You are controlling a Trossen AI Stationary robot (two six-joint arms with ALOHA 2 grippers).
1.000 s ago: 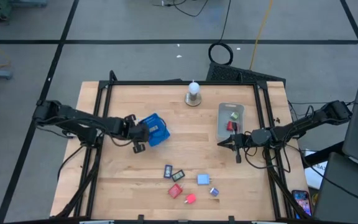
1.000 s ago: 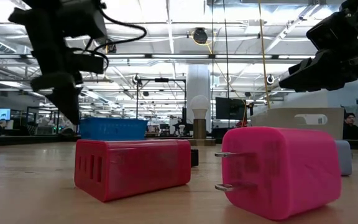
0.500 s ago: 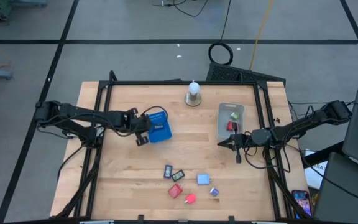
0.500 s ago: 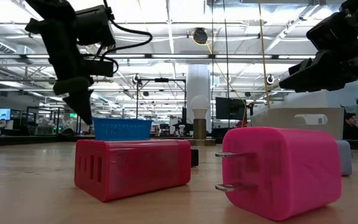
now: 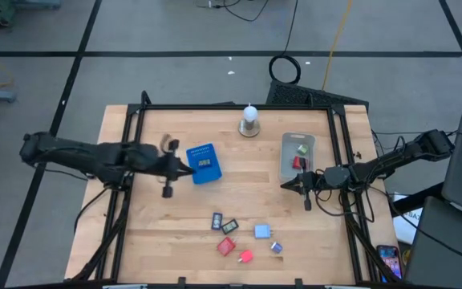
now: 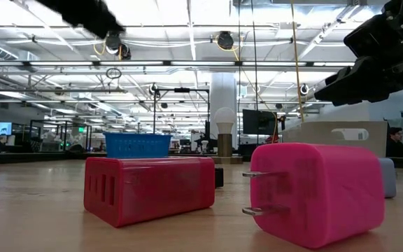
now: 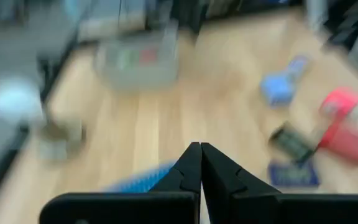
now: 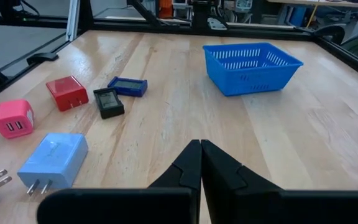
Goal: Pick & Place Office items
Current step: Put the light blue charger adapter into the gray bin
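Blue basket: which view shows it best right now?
Right wrist view: the blue basket sits unobstructed, mesh walls clear. High view shows it small beside the left gripper; low view only its near wall; left wrist view a blur.

Grey tiled floor [image 5: 175, 72], wooden table [image 5: 247, 201], ceiling striplights [image 6: 187, 14]

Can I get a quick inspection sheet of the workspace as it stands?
Surface: wooden table, black frame.
Job's things: red charger, pink charger, light blue charger and small dark pieces loose near the front edge; two pieces in the clear tray.
Clutter: blue basket, white bulb.
Grippers: left gripper shut, empty, beside the basket; right gripper shut, empty, by the tray.
Cables: coil on the floor.
Surroundings: grey floor.
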